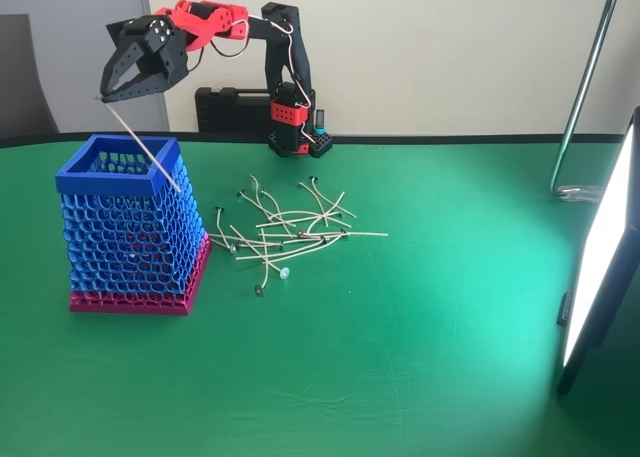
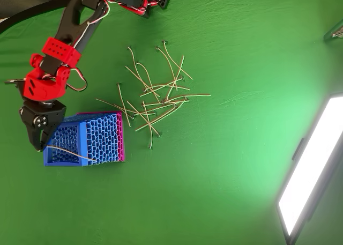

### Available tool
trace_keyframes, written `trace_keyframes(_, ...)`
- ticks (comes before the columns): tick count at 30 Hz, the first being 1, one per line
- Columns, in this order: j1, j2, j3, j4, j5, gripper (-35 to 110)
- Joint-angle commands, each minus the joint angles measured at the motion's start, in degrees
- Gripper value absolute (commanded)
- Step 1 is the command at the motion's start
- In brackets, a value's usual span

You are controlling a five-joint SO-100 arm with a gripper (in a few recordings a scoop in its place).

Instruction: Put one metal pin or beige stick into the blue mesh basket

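Note:
The blue mesh basket [image 1: 105, 185] [image 2: 64, 162] stands upright on its magenta base at the left of the green table. My black gripper [image 1: 108, 95] [image 2: 40, 143] hangs just above the basket's left rim. It is shut on one end of a thin, pale beige stick [image 1: 140, 145] [image 2: 69, 153]. The stick slants down and to the right across the basket's opening. Its free end reaches past the right rim, over the outer mesh wall. Whether it touches the rim I cannot tell.
A loose pile of curved beige pins [image 1: 285, 232] [image 2: 153, 103] lies right of the basket. The arm's base [image 1: 295, 127] and a black case [image 1: 235, 107] are at the back. A bright light panel [image 1: 600, 257] [image 2: 311, 170] and a metal pole [image 1: 585, 87] stand at the right.

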Motion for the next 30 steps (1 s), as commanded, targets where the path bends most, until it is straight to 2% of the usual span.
trace_keyframes(1, -0.1, 1.1, -0.4, -1.0, -1.6, 7)
trace_keyframes(4, 0.7, 1.4, -1.0, -1.1, -0.5, 24)
trace_keyframes(7, 1.2, 1.5, -1.1, -1.7, 0.1, 48)
trace_keyframes(10, 1.4, 1.5, -1.7, -1.4, 0.4, 62)
trace_keyframes(16, 1.5, 1.2, -2.5, -1.3, 0.6, 66)
trace_keyframes(22, 1.2, 1.2, 0.6, -7.2, -0.4, 69)
trace_keyframes(24, 1.2, 1.7, 5.1, -16.6, -0.4, 73)
trace_keyframes(25, 1.6, 2.3, 9.6, -26.7, -0.6, 72)
trace_keyframes(27, 1.5, 2.3, 16.9, -42.8, -3.6, 60)
trace_keyframes(30, 1.1, 2.5, 21.3, -43.9, -3.3, 59)
